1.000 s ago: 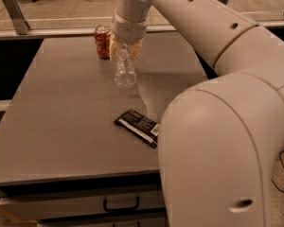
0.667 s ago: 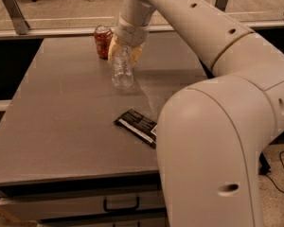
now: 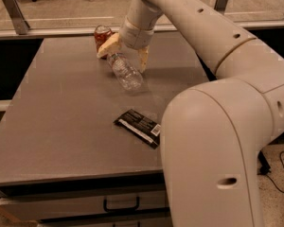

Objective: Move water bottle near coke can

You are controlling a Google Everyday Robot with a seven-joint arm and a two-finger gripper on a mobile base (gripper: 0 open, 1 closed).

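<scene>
The water bottle (image 3: 125, 72) is clear ribbed plastic and lies on its side on the grey table (image 3: 61, 108), its neck end toward the gripper. The coke can (image 3: 102, 34) stands upright just behind it at the table's far edge, a short gap away. My gripper (image 3: 126, 54) hovers over the bottle's neck end. Its tan fingers (image 3: 109, 46) are spread wide on either side of the bottle and do not clamp it. The left finger sits right in front of the can.
A flat black snack wrapper (image 3: 138, 126) lies on the table nearer the front, right of centre. My arm's large white links (image 3: 217, 141) fill the right side. A drawer with a handle (image 3: 121, 205) is under the table's front edge.
The bottle was held tilted in the gripper beside the can; now it lies on the table and the fingers have spread apart around it.
</scene>
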